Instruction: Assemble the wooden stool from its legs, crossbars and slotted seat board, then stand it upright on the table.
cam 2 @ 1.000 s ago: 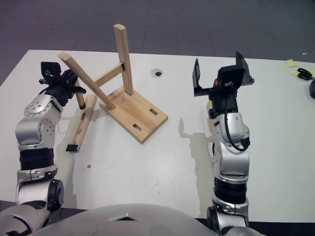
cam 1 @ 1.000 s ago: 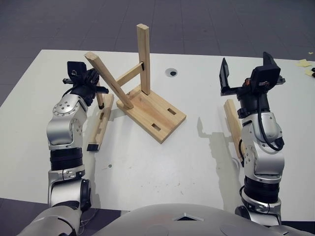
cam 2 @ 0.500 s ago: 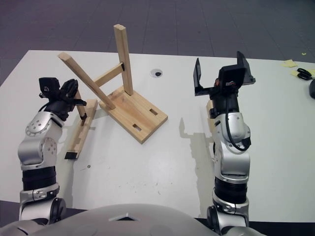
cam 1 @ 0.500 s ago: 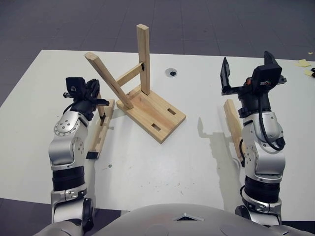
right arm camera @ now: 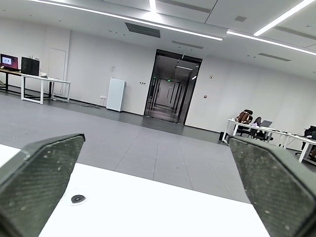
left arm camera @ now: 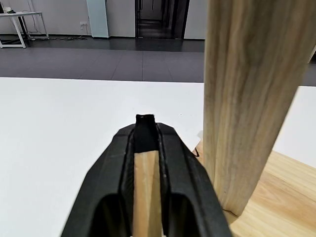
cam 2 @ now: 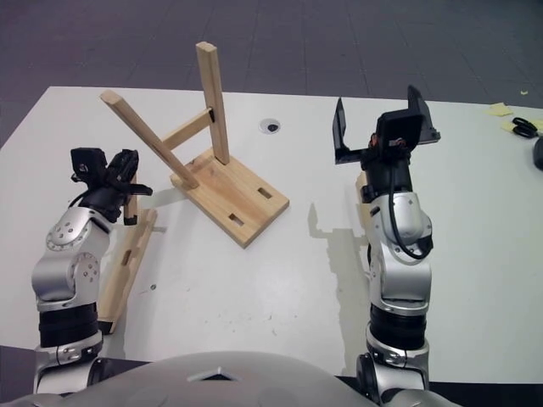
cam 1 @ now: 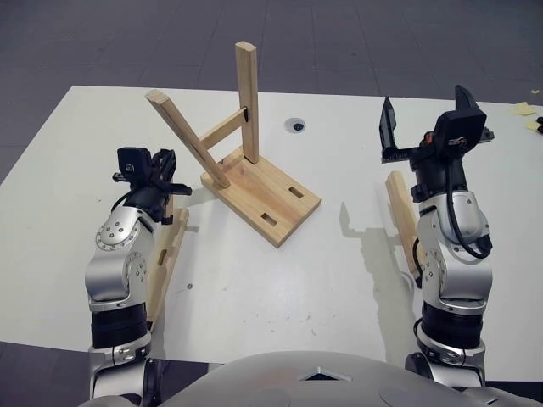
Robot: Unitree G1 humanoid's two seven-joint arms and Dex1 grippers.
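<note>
While the right gripper (cam 1: 427, 127) stands raised over the right half of the white desk (cam 1: 254, 288), fingers spread wide and holding nothing, the left gripper (cam 1: 166, 174) sits low near the left edge. It is pressed tight on a short bar (cam 1: 167, 203) that rises from the far end of a flat leg (cam 1: 163, 263). That leg lies lengthwise toward the near edge, beside the left arm. Mid-desk, the board (cam 1: 254, 188) lies flat with two open slots on its right side. An upright leg (cam 1: 248, 97) and a tilted leg (cam 1: 185, 137) stand in it, joined by a crossbar (cam 1: 224, 129). A loose leg (cam 1: 399, 208) lies under the right arm, partly hidden. A round hole (cam 1: 297, 125) marks the desk toward the far edge, and yellow notes (cam 1: 526, 108) sit by the far right corner. Dark tiled floor (cam 1: 382, 34) lies beyond.

From the left wrist, black fingers (left arm camera: 113, 187) pinch the pale bar between them. Just beside it the tilted leg meets the board. White desk runs back to grey floor and a dark doorway (left arm camera: 158, 17).

From the right wrist, two dark fingers (right arm camera: 34, 187) stand well apart over the desk and its hole. Behind them are grey floor, white walls, ceiling light strips, a doorway and a white cabinet (right arm camera: 116, 94).
</note>
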